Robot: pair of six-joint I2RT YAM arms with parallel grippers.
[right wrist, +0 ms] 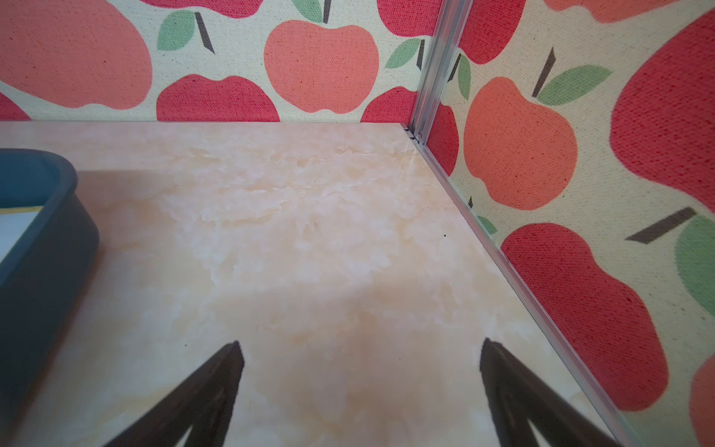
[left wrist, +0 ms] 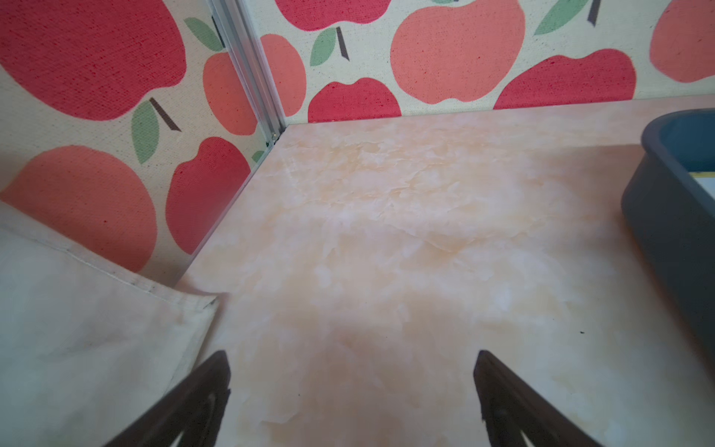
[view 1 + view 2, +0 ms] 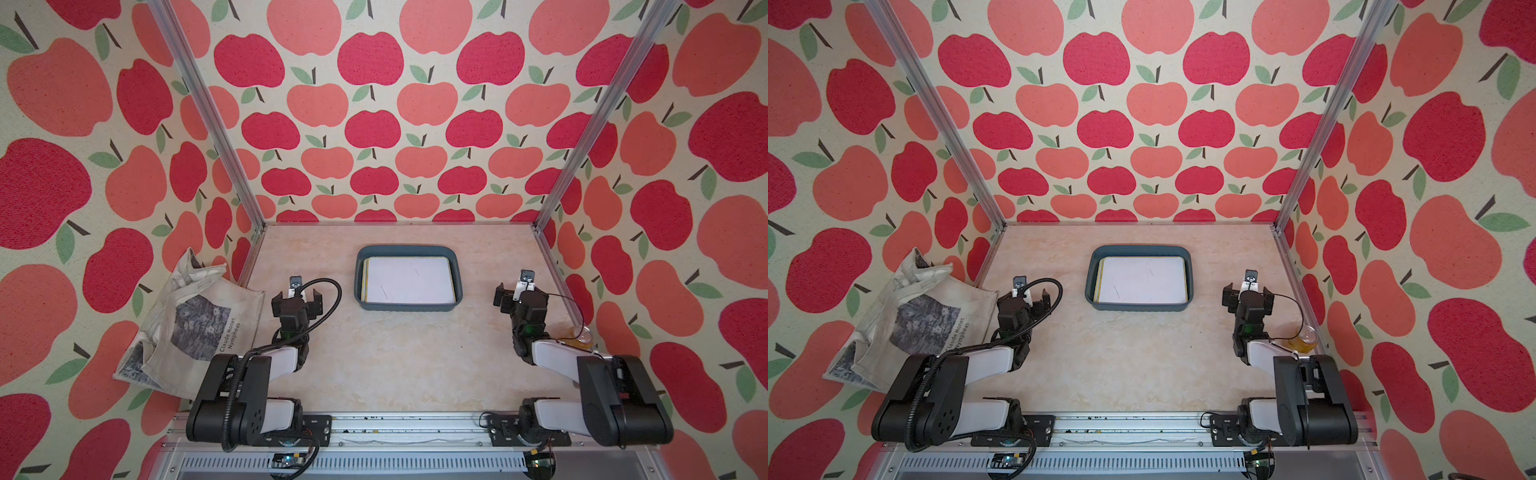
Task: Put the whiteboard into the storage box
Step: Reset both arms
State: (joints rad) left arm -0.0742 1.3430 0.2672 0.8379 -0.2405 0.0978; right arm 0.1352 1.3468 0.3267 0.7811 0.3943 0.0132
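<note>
Both low, fwd-pointing, agape: L claw (image 3: 297, 297), R claw (image 3: 520, 296)

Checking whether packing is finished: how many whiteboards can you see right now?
2 at least, both in the storage box: a white whiteboard lying flat on top, and a yellow-edged board peeking out beneath its left side. More may be hidden underneath.

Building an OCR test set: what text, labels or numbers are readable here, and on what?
"Claude Monet": on the tote bag.
"Nympheas": same bag, next line.
Whiteboard: stray marks only, no words.
Can: label too small to read.
</note>
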